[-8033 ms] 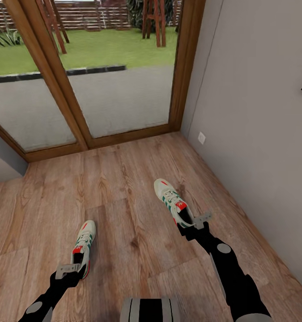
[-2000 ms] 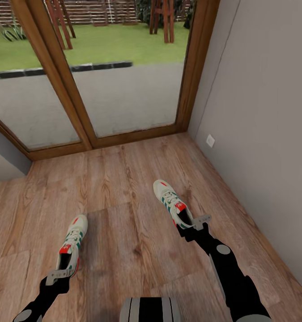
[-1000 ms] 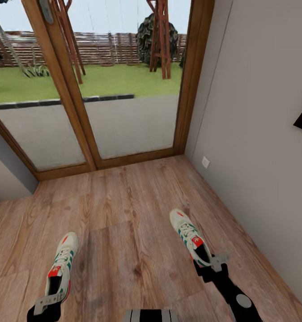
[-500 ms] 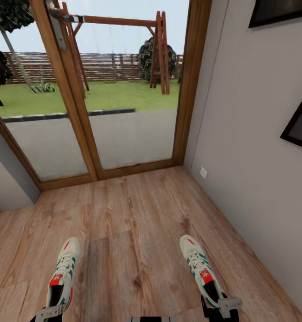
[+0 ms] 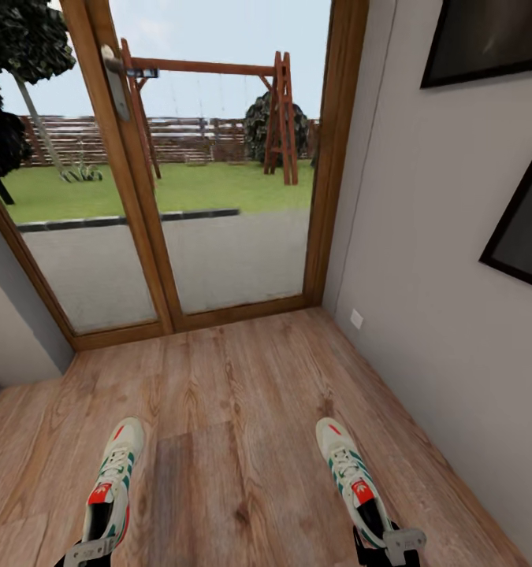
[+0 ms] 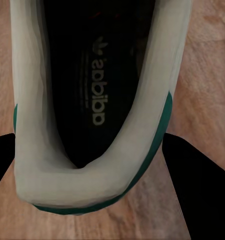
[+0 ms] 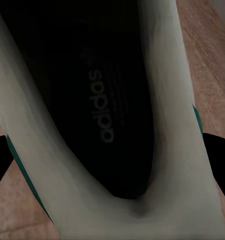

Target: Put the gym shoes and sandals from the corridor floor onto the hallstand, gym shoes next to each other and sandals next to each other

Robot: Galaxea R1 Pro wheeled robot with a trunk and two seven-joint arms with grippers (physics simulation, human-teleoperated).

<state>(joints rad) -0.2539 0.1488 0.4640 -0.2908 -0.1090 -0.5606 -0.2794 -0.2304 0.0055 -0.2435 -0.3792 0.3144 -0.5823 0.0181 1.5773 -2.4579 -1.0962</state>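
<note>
Since half a second ago our head camera is tilting up a little more, so the two pictures on the right wall [image 5: 455,260] are showing more, while both gym shoes are staying at the same places low in the head view. We are holding the left gym shoe [image 5: 112,492] by its heel with our left gripper [image 5: 88,551], and the right gym shoe [image 5: 351,482] by its heel with our right gripper [image 5: 392,545]. Both shoes are pointing toes forward toward the glass door [image 5: 179,197], well apart from each other, over the corridor floor [image 5: 234,394]. In each wrist view the dark fingers are sitting on both sides of the heel rim, closed against it. Whether the shoes are touching the floor, we cannot tell.
</note>
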